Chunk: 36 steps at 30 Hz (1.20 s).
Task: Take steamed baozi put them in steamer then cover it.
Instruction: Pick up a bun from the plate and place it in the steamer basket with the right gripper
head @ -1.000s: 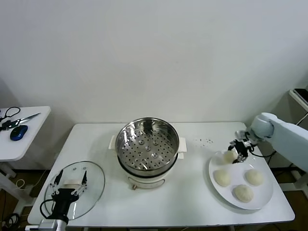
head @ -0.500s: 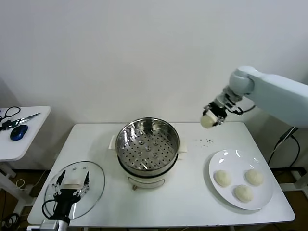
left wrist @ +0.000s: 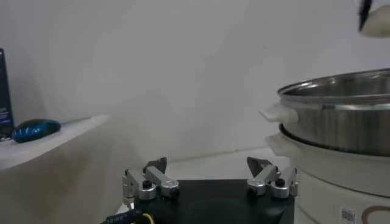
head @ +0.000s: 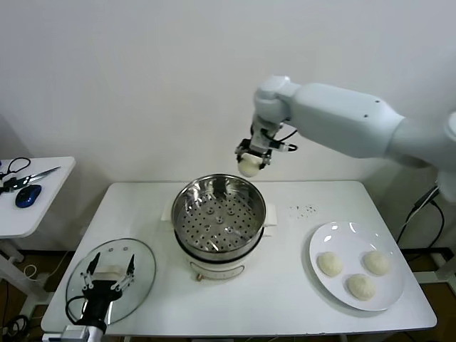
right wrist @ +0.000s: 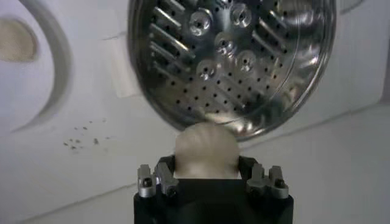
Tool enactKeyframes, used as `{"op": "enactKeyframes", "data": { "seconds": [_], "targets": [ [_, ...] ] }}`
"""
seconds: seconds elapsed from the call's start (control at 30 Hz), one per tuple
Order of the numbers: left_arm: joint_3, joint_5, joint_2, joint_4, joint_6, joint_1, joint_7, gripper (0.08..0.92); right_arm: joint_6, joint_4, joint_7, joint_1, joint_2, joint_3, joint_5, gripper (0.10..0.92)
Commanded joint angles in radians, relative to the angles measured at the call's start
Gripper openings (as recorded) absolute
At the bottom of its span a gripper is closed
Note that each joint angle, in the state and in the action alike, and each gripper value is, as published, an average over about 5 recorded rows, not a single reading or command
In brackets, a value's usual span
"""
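My right gripper [head: 250, 163] is shut on one cream-white baozi [head: 249, 167] and holds it in the air just behind the far rim of the steamer [head: 219, 216]. In the right wrist view the baozi [right wrist: 205, 151] sits between the fingers above the perforated tray [right wrist: 234, 58]. The steamer is a shiny steel pot on a white base at the table's middle, with nothing on its tray. Three more baozi [head: 330, 264] lie on the white plate [head: 322, 239] at the right. My left gripper [head: 108, 273] is open over the glass lid [head: 140, 274] at the front left.
A side table [head: 28, 206] at the left holds a blue mouse [head: 27, 195] and scissors. Small dark specks [head: 303, 209] lie on the table between steamer and plate. The wall stands close behind the table.
My right arm lifted one baozi off the plate and carried it left, from above the table's right side to just behind the steamer. The left arm barely moved.
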Motion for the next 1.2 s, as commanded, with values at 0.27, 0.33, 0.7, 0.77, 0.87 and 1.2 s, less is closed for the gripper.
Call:
{"op": "enactKeyframes", "data": {
  "seconds": [0.27, 0.33, 0.7, 0.77, 0.87, 1.2],
  "targets": [
    [-0.009, -0.018, 0.008, 0.01, 0.0, 0.007, -0.003, 0.823, 0.082, -0.134, 0.015, -0.212, 0.167, 0.067, -0.214, 0.67],
    [-0.01, -0.019, 0.008, 0.011, -0.001, 0.007, -0.003, 0.823, 0.084, -0.146, 0.016, -0.225, 0.172, 0.071, -0.221, 0.67],
    [-0.016, -0.027, 0.01, 0.016, -0.004, 0.015, -0.006, 0.823, 0.081, -0.187, 0.021, -0.251, 0.181, 0.067, -0.227, 0.677],
    [-0.016, -0.027, 0.009, 0.016, -0.004, 0.016, -0.006, 0.823, 0.076, -0.185, 0.023, -0.249, 0.178, 0.067, -0.227, 0.696],
    [-0.016, -0.026, 0.008, 0.014, -0.004, 0.016, -0.006, 0.823, 0.066, -0.164, 0.019, -0.238, 0.165, 0.072, -0.224, 0.756],
    [-0.02, -0.021, 0.009, 0.001, -0.001, 0.02, -0.008, 0.823, 0.004, 0.034, -0.021, -0.086, -0.002, 0.075, -0.083, 0.823]
  ]
}}
